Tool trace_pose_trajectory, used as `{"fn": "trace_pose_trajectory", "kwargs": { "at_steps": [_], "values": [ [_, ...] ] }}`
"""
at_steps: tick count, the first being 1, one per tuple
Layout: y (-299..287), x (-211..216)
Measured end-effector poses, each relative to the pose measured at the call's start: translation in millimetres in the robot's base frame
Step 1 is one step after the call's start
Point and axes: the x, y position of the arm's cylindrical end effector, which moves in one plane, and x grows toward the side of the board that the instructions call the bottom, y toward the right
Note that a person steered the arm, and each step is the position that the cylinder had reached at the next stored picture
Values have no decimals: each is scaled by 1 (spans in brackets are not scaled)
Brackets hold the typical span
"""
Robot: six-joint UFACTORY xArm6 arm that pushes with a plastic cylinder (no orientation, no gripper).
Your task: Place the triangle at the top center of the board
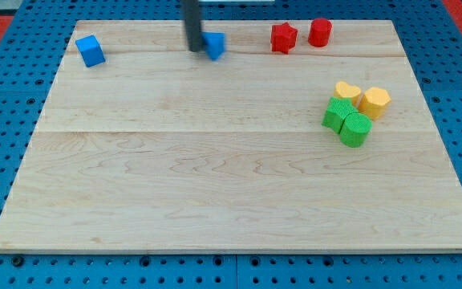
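Note:
A blue triangle block lies near the view's top, a little left of the board's middle. My tip is at the end of the dark rod and touches the triangle's left side. A blue cube sits at the top left. A red star block and a red cylinder sit at the top right.
At the view's right, a cluster holds a yellow heart block, a yellow hexagon block, a green star block and a green cylinder. The wooden board lies on a blue pegboard.

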Motion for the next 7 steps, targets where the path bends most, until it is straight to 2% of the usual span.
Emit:
{"fn": "trace_pose_trajectory", "kwargs": {
  "at_steps": [1,3,4,5,6,7],
  "values": [
    [34,19],
    [37,19],
    [71,13],
    [10,-1],
    [-69,38],
    [-203,33]
  ]
}}
